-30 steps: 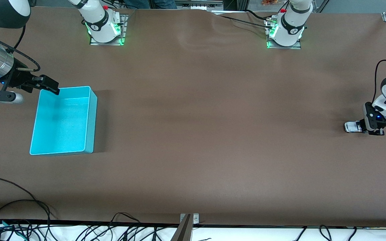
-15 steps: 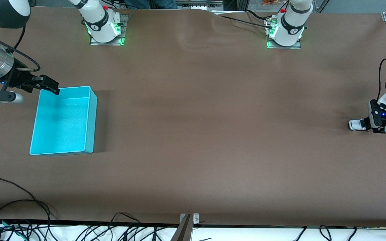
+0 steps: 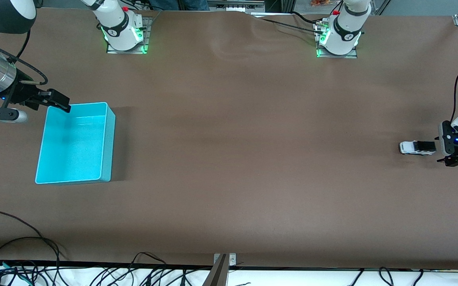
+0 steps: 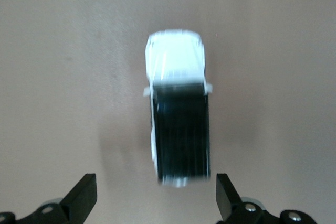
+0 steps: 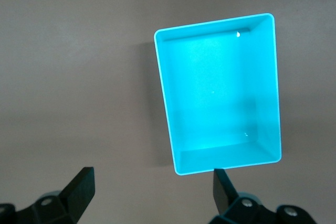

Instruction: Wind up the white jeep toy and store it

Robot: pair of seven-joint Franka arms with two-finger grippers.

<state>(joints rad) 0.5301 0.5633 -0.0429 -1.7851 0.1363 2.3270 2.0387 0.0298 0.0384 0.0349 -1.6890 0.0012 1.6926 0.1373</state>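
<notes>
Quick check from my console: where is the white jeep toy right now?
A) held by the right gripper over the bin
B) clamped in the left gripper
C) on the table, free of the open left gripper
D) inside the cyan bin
C: the white jeep toy sits on the table just clear of the open left gripper, whose fingertips flank its rear end without touching.

A robotics lab: bolted arm bases (image 3: 124, 33) on a brown-covered table (image 3: 253, 178), loose cables (image 3: 22, 254).

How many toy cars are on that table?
1. The white jeep toy sits on the brown table at the left arm's end, just clear of the open left gripper. The cyan bin holds none.
</notes>
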